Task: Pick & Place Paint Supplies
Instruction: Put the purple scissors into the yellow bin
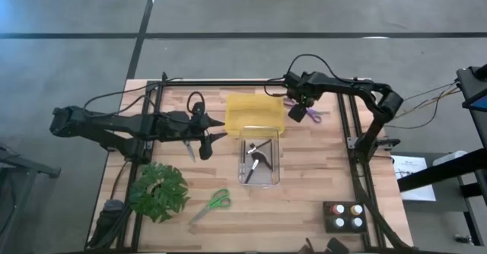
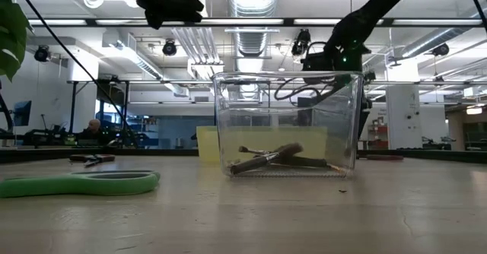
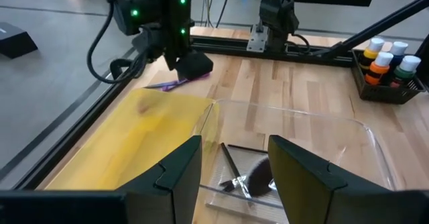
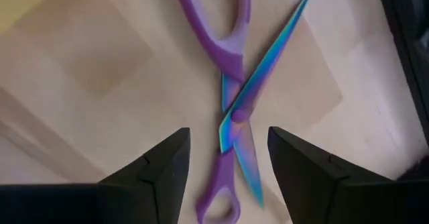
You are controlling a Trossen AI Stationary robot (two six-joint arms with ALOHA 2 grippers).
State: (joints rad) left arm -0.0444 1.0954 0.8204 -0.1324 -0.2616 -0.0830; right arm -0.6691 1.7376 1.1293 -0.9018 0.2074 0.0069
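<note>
overhead, a wooden table [image 1: 304,201] holds a clear plastic bin [image 1: 261,162] near its middle, with a yellow bin [image 1: 254,115] touching its far side. inside the clear bin lie thin dark-handled brushes [image 1: 253,169] and a broad-headed brush [image 1: 262,158]. the right gripper [image 1: 298,111] hangs low over the table just right of the yellow bin, directly above the purple scissors [image 4: 231,93]. its wrist camera shows its two dark fingers [image 4: 164,167] spread apart, empty, with the scissors lying flat on the wood between and beyond them, blades crossed open and shining blue-green. the left gripper [image 1: 217,130] reaches in from the left, just left of the two bins; its fingers [image 3: 177,174] stand apart and hold nothing, pointing over the clear bin. green scissors [image 1: 212,204] lie on the near part of the table, left of centre, beside a leafy green plant [image 1: 158,191]. a dark tray of little paint bottles [image 1: 344,216] sits at the near right. another pair of scissors [image 1: 188,148] lies just near the left gripper; colour unclear.
</note>
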